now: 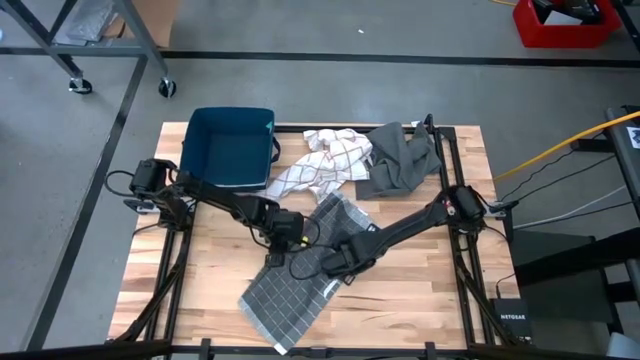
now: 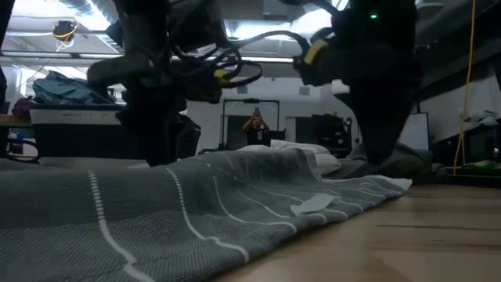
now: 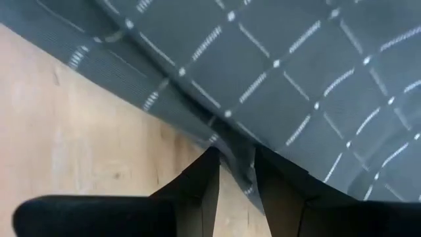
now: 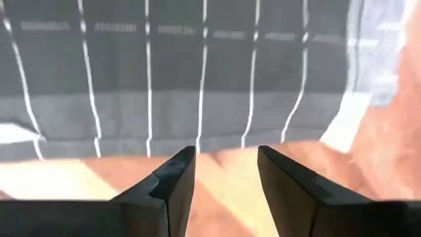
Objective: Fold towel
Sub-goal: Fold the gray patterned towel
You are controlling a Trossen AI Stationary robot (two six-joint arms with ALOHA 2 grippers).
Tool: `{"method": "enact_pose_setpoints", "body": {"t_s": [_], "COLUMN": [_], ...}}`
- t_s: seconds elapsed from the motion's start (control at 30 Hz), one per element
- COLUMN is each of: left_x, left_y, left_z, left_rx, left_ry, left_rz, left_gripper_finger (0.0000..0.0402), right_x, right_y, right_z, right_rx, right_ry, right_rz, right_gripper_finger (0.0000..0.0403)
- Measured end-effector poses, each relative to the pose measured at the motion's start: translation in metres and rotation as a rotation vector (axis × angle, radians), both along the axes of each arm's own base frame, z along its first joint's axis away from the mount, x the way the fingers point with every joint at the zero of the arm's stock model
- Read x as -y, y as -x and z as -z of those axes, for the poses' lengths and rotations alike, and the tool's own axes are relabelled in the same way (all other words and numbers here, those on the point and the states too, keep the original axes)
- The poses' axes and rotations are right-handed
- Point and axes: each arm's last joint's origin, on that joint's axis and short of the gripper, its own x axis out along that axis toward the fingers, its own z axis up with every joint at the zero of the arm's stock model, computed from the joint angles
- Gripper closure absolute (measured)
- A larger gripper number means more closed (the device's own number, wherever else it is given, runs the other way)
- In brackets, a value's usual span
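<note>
A grey towel [image 1: 300,275] with thin white checks lies slantwise on the wooden table [image 1: 420,300], its near end at the front edge. My left gripper [image 1: 283,237] is at the towel's left edge, about halfway along it, shut on that edge [image 3: 235,161]. My right gripper [image 1: 335,265] stands over the towel's right edge, pointing down and open. In the right wrist view, bare wood shows between its fingers [image 4: 227,153], and the towel's hem [image 4: 197,125] lies just past the fingertips. In the low view the towel [image 2: 196,211] humps up between the two arms. My left gripper pinches the towel's left edge [image 3: 240,172] between its two fingers, coming slanting down from the table's left. A narrow ridge of cloth runs up into the gap. One layer or several, I cannot tell. The rest of the towel lies on the table.
A white checked cloth [image 1: 325,165] and a dark grey cloth [image 1: 400,155] lie heaped at the table's far side. A blue bin [image 1: 232,148] stands at the far left corner. Bare wood shows at the near left [image 1: 190,290] and the near right.
</note>
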Motion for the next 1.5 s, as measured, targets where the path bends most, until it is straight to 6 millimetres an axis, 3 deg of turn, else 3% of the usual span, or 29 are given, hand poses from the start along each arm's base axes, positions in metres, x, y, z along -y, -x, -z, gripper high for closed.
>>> {"method": "enact_pose_setpoints", "body": {"t_s": [0.2, 0.5, 0.93, 1.23, 1.5], "left_x": [0.001, -0.001, 0.044, 0.069, 0.053], "left_y": [0.003, 0.021, 0.032, 0.020, 0.004], "left_z": [0.001, 0.005, 0.007, 0.002, -0.002], "left_rx": [-0.026, -0.213, -0.206, -0.020, 0.110], "left_ry": [-0.029, -0.069, -0.049, 0.032, -0.017], "left_rz": [0.015, 0.041, 0.086, 0.103, 0.011], "left_gripper_finger": [0.0311, 0.0311, 0.0311, 0.0311, 0.0311], "right_x": [-0.019, -0.027, -0.029, -0.003, 0.036], "right_y": [-0.006, -0.027, -0.033, -0.026, -0.032], "right_z": [-0.001, 0.000, 0.040, 0.041, 0.042], "right_rx": [0.123, 0.321, 0.230, 0.099, 0.032], "right_ry": [-0.072, -0.149, -0.118, 0.018, 0.098], "right_rz": [0.007, 0.010, 0.006, 0.037, -0.012], "right_gripper_finger": [0.0233, 0.0233, 0.0233, 0.0233, 0.0233]}}
